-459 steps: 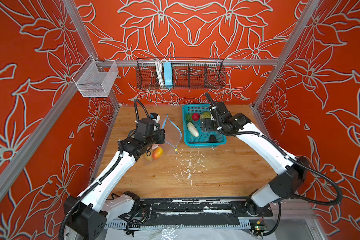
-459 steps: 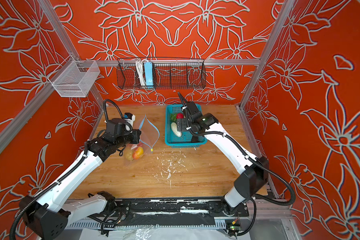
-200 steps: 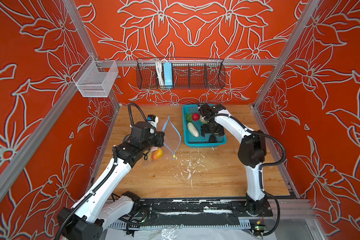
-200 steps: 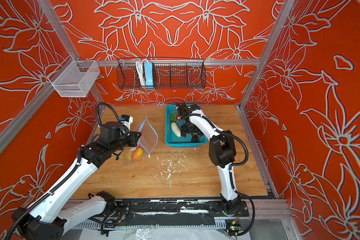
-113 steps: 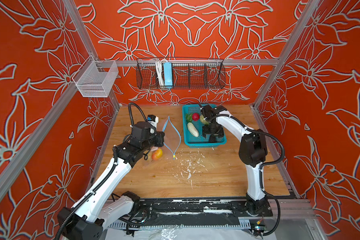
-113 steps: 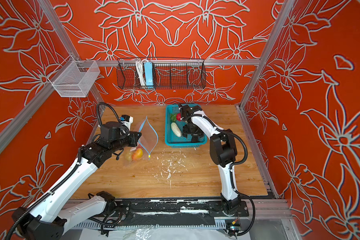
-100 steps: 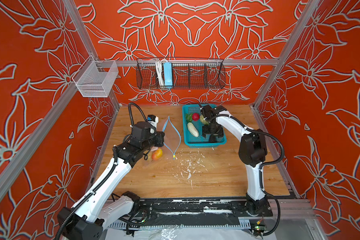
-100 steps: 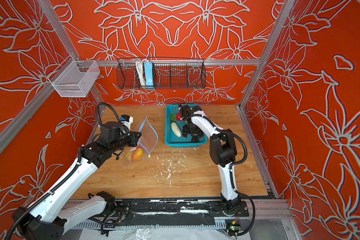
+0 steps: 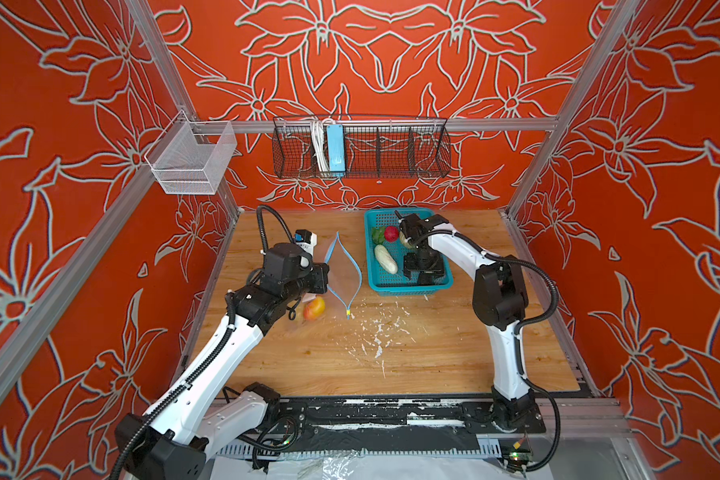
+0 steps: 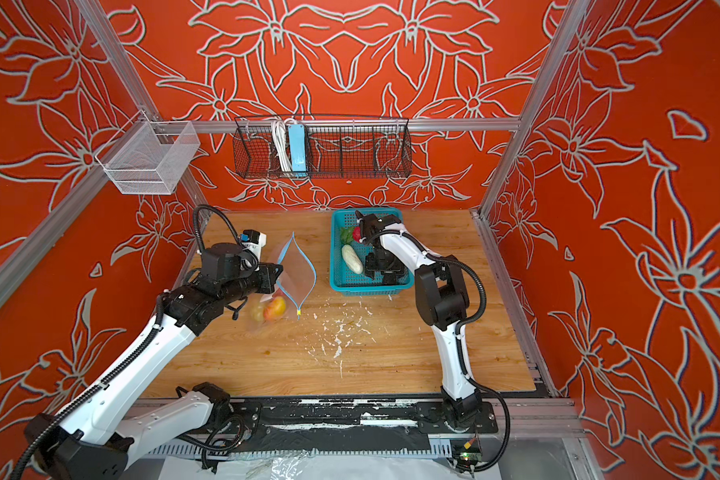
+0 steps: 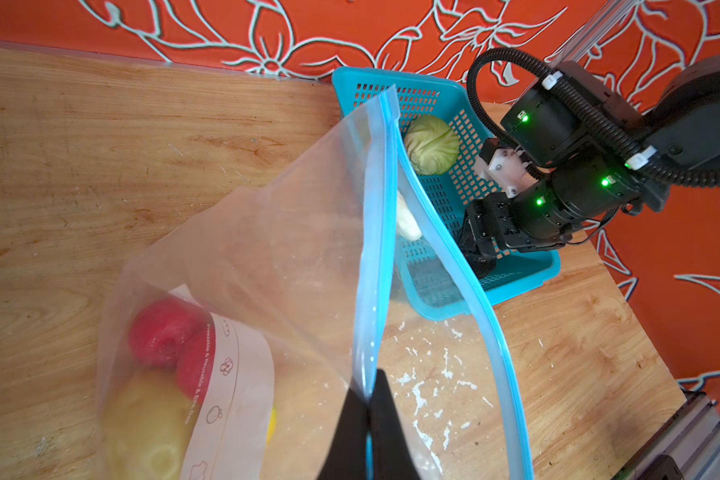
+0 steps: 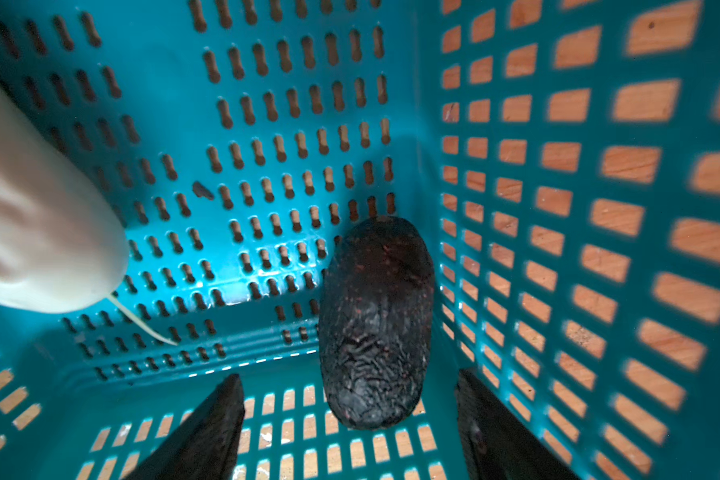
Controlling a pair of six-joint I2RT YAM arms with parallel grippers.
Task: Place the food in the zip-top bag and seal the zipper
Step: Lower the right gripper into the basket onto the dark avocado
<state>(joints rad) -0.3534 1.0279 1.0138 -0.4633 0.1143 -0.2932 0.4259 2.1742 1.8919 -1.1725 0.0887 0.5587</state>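
Note:
The clear zip-top bag [image 9: 344,270] [image 10: 295,270] stands on the table with its mouth spread open. My left gripper [image 11: 368,388] [image 9: 324,277] is shut on one side of its blue zipper [image 11: 376,232], whose yellow tab [image 9: 348,310] hangs low. An orange-red fruit [image 9: 314,307] and a yellow potato [image 11: 150,424] lie inside the bag. In the teal basket [image 9: 408,287] my right gripper [image 12: 348,376] [image 9: 422,270] is open, its fingers either side of the black piece [image 12: 377,320] without touching it. The white radish, round red vegetable [image 9: 390,234], green leaf [image 9: 377,235] and cabbage [image 11: 432,144] are also in the basket.
A black wire rack [image 9: 362,145] and a white mesh basket [image 9: 190,160] hang on the walls. White flecks [image 9: 375,332] are scattered on the wooden table in front of the bag. The basket's wall [image 12: 558,208] is close beside my right fingers.
The right arm has folded back and its gripper has come down in the basket over the black piece, jaws narrowing a little. The left gripper has shifted slightly, still holding the bag.

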